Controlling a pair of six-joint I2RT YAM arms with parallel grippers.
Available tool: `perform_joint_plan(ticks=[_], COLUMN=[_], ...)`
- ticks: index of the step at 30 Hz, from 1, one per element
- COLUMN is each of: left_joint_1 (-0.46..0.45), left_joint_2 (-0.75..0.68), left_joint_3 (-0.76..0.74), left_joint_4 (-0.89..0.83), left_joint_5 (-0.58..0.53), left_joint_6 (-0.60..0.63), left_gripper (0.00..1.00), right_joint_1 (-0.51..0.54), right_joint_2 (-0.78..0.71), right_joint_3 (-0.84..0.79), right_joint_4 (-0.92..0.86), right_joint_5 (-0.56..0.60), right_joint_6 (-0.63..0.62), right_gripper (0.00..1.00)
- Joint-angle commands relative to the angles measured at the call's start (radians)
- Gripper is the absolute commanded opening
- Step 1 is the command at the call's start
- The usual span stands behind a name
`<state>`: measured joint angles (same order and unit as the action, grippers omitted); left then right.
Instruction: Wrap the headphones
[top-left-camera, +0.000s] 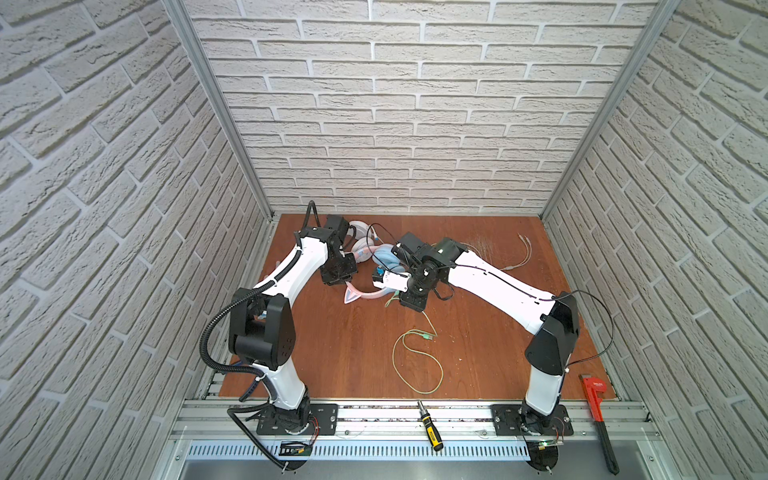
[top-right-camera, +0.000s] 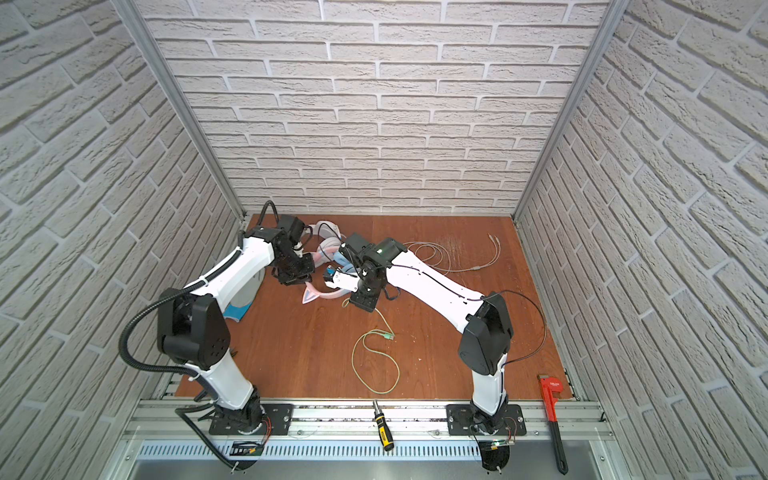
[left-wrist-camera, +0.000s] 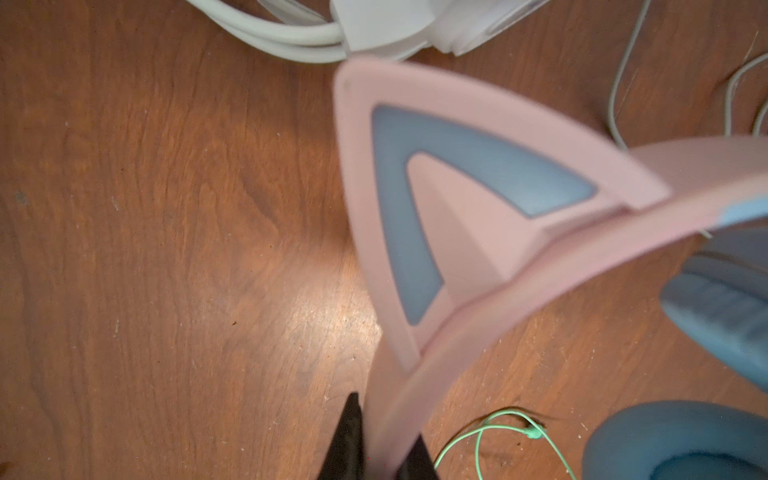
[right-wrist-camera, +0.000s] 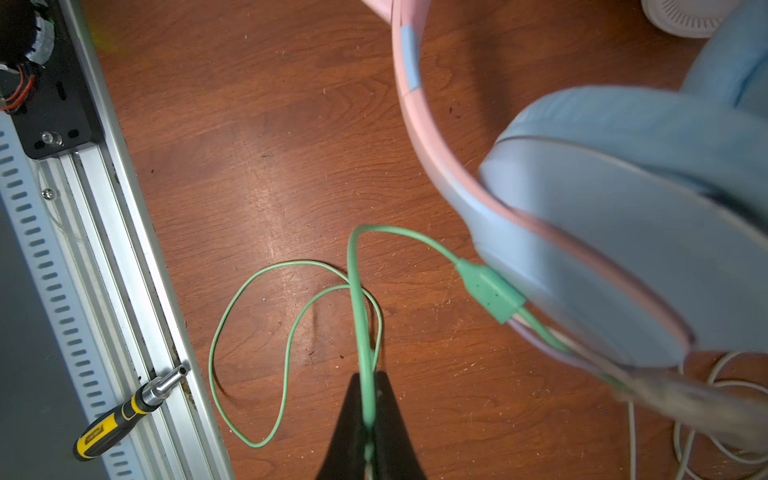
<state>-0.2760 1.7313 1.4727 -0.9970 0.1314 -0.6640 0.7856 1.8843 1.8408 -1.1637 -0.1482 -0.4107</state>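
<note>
Holding the cat-ear headphones (top-left-camera: 353, 296) steady by their pink headband (left-wrist-camera: 478, 316), my left gripper (left-wrist-camera: 384, 419) is nearly shut on it; my right gripper (right-wrist-camera: 368, 380) clamps the green cable (right-wrist-camera: 353, 270). They're beside the white corded appliance, perhaps slightly lifted. Wrapping looks unstarted; next, I carry slack around the band.

White brick walls (top-left-camera: 415, 124), brown wooden floor (top-left-camera: 332, 353)

Pink cat-ear headphones (top-left-camera: 353, 296), green cable (right-wrist-camera: 488, 291) loose; white corded appliance behind
</note>
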Motion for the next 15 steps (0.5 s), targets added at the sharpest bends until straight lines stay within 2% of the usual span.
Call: perform_joint_plan(ticks=[1, 9, 15], left_joint_1=[-0.012, -0.033, -0.055], left_joint_2=[0.005, 0.030, 0.057], left_joint_3=[0.034, 0.047, 0.065], left_joint_4=[-0.022, -0.083, -0.113], left_joint_5=[0.023, 0.017, 0.023], left_joint_6=[0.053, 0.146, 0.198], left_gripper=[0.00, 0.00, 0.00], right_joint_1=[0.001, -0.007, -0.016], right_joint_2=[0.024, 0.062, 0.053], right_joint_3=[0.056, 0.123, 0.123], right_joint_4=[-0.039, -0.081, -0.033], right_joint_5=[0.007, 0.086, 0.085], right_joint_6=[-0.040, -0.120, -0.163], right_gripper=[0.05, 0.06, 0.06])
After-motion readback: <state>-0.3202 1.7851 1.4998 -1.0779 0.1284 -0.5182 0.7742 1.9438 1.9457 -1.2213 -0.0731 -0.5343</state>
